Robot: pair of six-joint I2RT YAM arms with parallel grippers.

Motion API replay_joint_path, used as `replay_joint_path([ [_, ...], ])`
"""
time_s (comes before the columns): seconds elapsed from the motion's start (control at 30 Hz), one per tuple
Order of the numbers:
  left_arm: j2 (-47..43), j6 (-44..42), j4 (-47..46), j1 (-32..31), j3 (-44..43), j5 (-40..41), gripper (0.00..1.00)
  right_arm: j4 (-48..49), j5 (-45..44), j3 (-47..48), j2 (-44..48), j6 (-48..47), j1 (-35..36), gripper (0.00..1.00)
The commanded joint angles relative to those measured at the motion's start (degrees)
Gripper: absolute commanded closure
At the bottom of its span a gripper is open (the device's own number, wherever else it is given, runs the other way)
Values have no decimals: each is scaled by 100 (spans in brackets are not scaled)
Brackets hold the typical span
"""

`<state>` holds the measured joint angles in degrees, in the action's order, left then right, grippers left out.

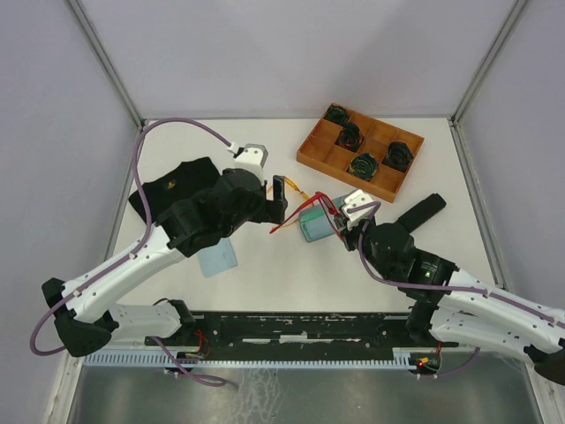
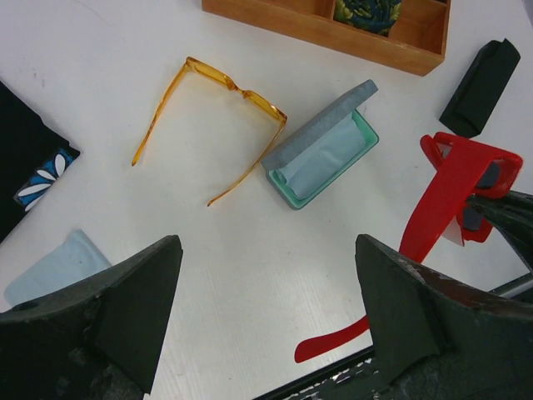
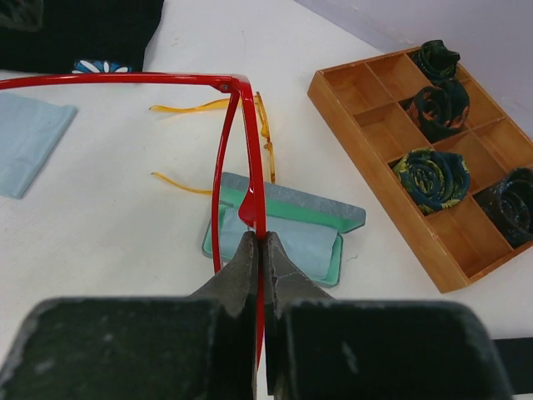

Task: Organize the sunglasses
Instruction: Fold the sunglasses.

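Clearly the red pair [image 3: 247,204] is light, thin plastic: a stiff front with springy arms on small hinges, smooth enough to slip, and with lenses that scratch. The front rim beside the bridge is the sound place to take it, and that is where the right claw [image 3: 260,243] has it, pads pressed together on the rim and the pair lifted off the desk [image 2: 100,83]. The orange pair [image 2: 241,92] should handle the same way. It lies on the desk with its arms unfolded, just beside the open case [image 2: 321,162]. Its front bar is the part to grip, not the arm tips, which would flex.

The left claw [image 2: 266,275] hangs spread wide above the desk with nothing between its fingers.

The right wrist view alone shows the pinch itself. Whether the pads also bear on a lens is hard to say from there. The left wrist view shows what that one cannot: the red arms hang unfolded, one sweeping down toward the near edge. It also shows the case lined with a blue cloth [image 2: 325,162]. The top view hides the grip behind the arm but places both pairs mid-desk, near the tray [image 1: 353,172].
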<state>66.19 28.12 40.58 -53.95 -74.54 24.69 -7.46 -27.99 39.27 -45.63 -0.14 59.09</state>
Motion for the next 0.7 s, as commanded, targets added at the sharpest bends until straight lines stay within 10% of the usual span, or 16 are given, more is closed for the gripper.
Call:
replay_joint_path([
  [0.0,48,261,-190,21,76,-105,9,594,-383,160,-9,-127,146,100],
  [0.67,336,299,-363,13,347,-129,12,645,-610,529,-441,100,209,100],
])
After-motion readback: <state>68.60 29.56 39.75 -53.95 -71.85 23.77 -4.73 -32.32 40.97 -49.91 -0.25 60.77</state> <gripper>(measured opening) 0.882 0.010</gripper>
